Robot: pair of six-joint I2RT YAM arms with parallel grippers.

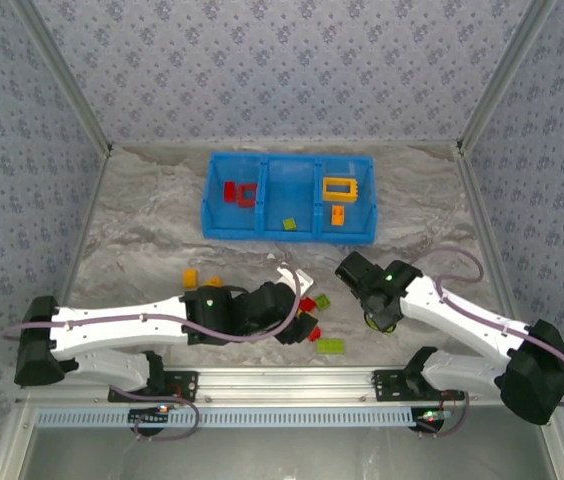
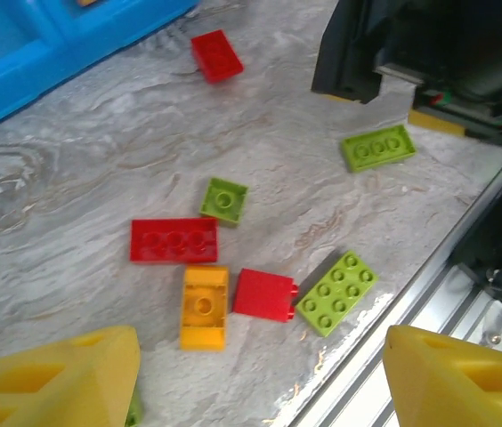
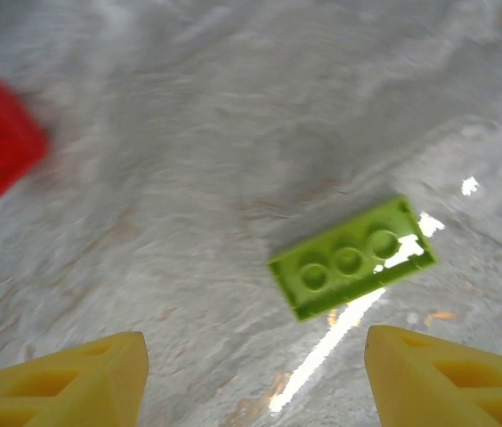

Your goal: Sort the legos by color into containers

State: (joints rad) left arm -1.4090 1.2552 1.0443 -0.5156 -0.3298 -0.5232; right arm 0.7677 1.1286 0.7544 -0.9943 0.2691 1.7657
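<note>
The blue three-compartment tray stands at the back of the table. Its left compartment holds red bricks, the middle one a green brick, the right one an orange frame. My left gripper is open above loose bricks: a long red one, an orange one, a red one and a green one. My right gripper is open and empty, just short of a green brick lying flat. The right gripper hangs low over the near table, the left gripper higher.
Two orange bricks lie behind the left arm. A green brick lies near the aluminium rail along the front edge. In the left wrist view the right arm's black body stands close by. Patterned walls enclose the table.
</note>
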